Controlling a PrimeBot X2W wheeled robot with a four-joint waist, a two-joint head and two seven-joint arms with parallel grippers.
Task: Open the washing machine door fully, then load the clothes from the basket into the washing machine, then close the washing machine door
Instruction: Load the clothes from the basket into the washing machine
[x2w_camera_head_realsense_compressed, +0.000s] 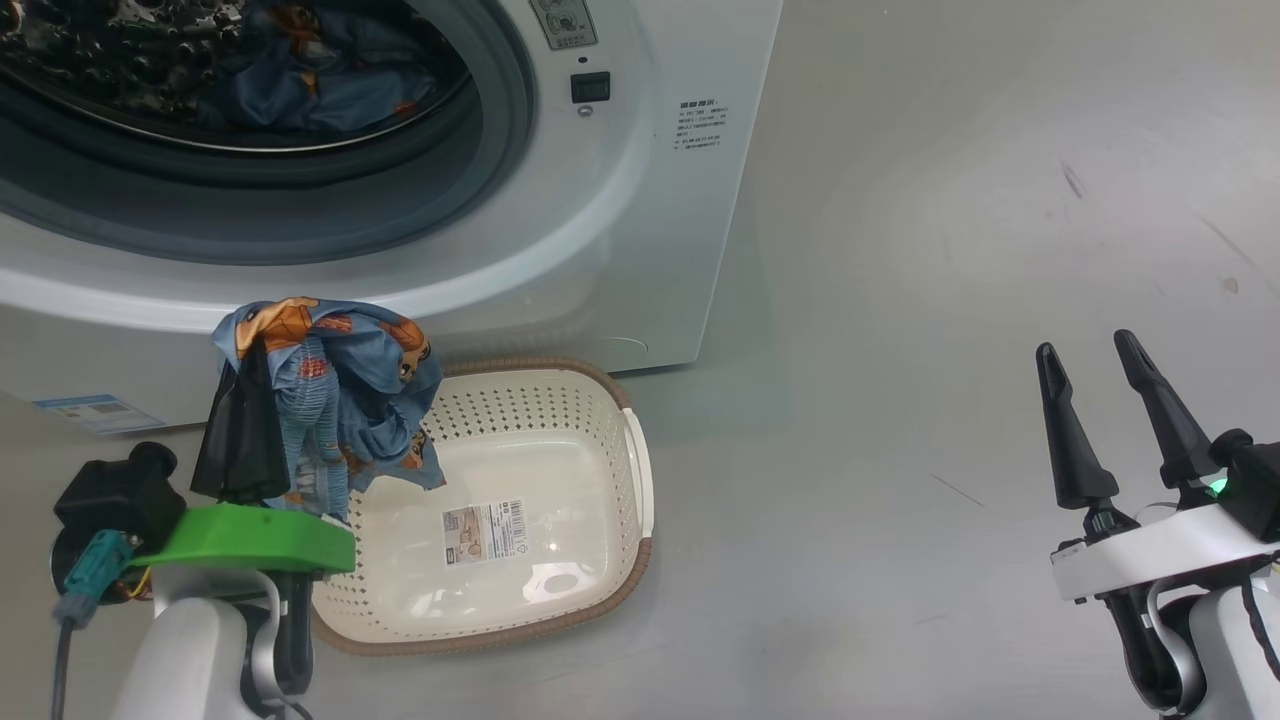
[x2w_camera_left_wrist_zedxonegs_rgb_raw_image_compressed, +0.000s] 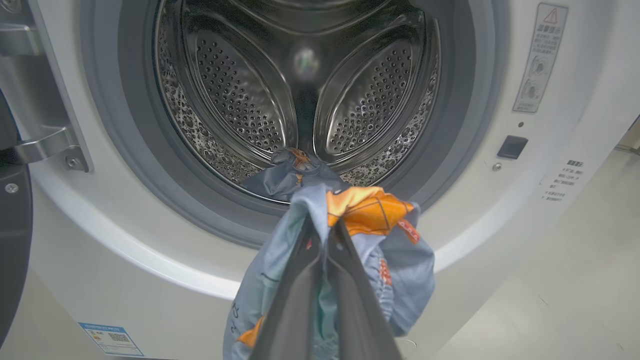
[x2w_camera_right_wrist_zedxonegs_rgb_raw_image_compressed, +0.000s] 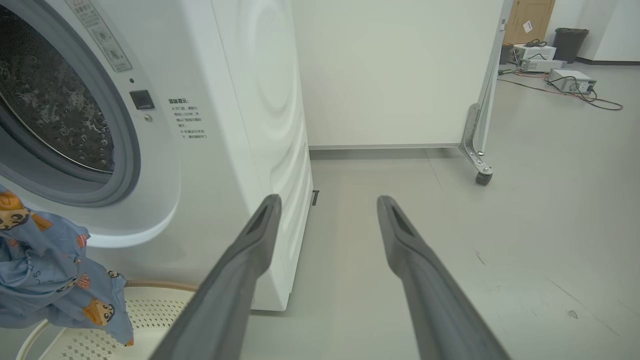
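Observation:
The white washing machine (x2w_camera_head_realsense_compressed: 620, 200) stands with its steel drum (x2w_camera_left_wrist_zedxonegs_rgb_raw_image_compressed: 300, 75) exposed. The washing machine door (x2w_camera_left_wrist_zedxonegs_rgb_raw_image_compressed: 12, 250) shows as a dark edge swung out at the left, beside its hinge. One light-blue printed garment (x2w_camera_head_realsense_compressed: 330, 70) lies in the drum's lower part. My left gripper (x2w_camera_left_wrist_zedxonegs_rgb_raw_image_compressed: 324, 231) is shut on another of the clothes (x2w_camera_head_realsense_compressed: 340, 380), which hangs bunched around the fingers, above the left end of the basket (x2w_camera_head_realsense_compressed: 600, 400) and just below the drum mouth. The basket's floor is bare except for a barcode sticker. My right gripper (x2w_camera_head_realsense_compressed: 1085, 347) stands open at the lower right, holding nothing.
The basket sits on the grey floor against the washer's front right corner. A small blue label (x2w_camera_head_realsense_compressed: 95, 412) is low on the washer's front. Right of the washer stand a white partition on a caster (x2w_camera_right_wrist_zedxonegs_rgb_raw_image_compressed: 482, 177), and farther off equipment boxes with cables (x2w_camera_right_wrist_zedxonegs_rgb_raw_image_compressed: 570, 80).

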